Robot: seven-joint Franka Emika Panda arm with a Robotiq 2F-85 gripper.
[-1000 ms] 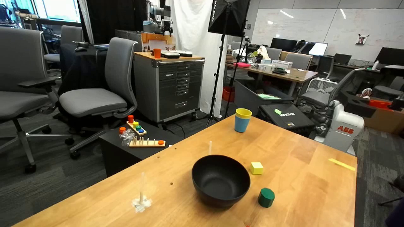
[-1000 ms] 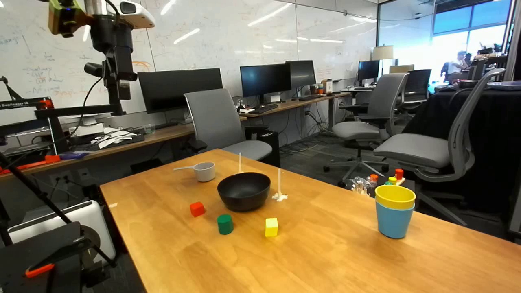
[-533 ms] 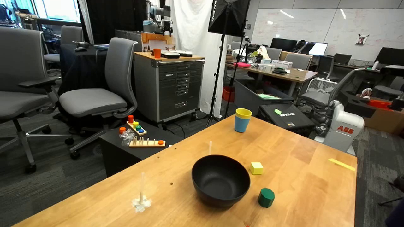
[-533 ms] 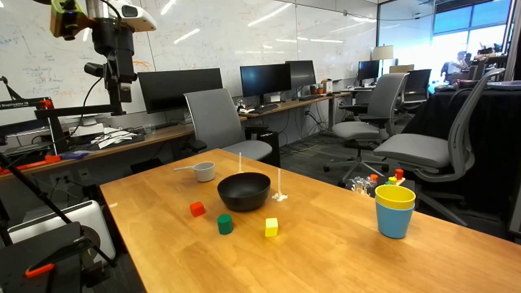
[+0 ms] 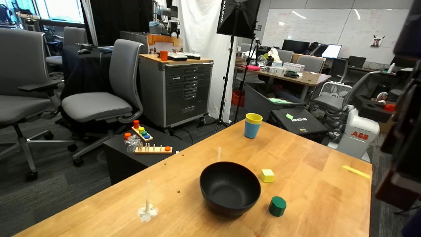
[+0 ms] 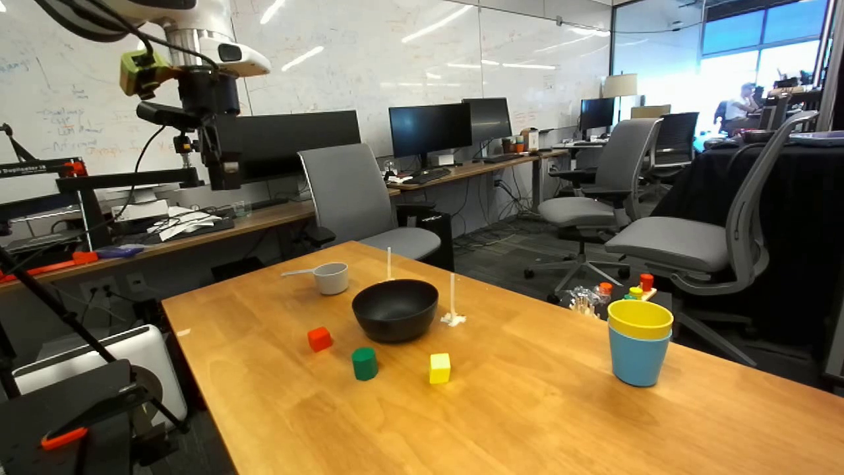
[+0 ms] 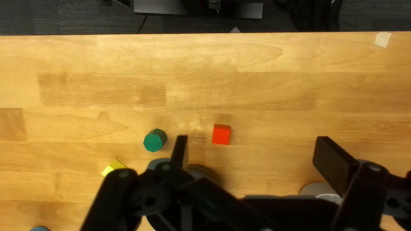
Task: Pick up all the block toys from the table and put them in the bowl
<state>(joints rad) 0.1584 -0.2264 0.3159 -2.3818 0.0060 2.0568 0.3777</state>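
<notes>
A red block (image 7: pixel 221 134), a green block (image 7: pixel 153 142) and a yellow block (image 7: pixel 113 166) lie apart on the wooden table (image 6: pixel 541 422). In an exterior view the red block (image 6: pixel 320 339), green block (image 6: pixel 364 363) and yellow block (image 6: pixel 440 368) sit in front of the black bowl (image 6: pixel 395 310). The bowl (image 5: pixel 230 187) looks empty. My gripper (image 7: pixel 252 141) is open with nothing between its fingers, high above the table. In the wrist view the red block shows between the fingertips, nearer the left one, and the bowl is mostly hidden behind the gripper.
A grey measuring cup (image 6: pixel 331 278) stands left of the bowl. Two thin upright sticks (image 6: pixel 453 297) rise behind the bowl, one with tape at its base. A yellow-and-blue cup (image 6: pixel 639 343) stands further right. Peg toys (image 5: pixel 153 149) lie on a low black stand beside the table.
The arm and gripper have moved right and slightly down in an exterior view, and now enter at the right edge of an exterior view. The blocks and bowl have not moved.
</notes>
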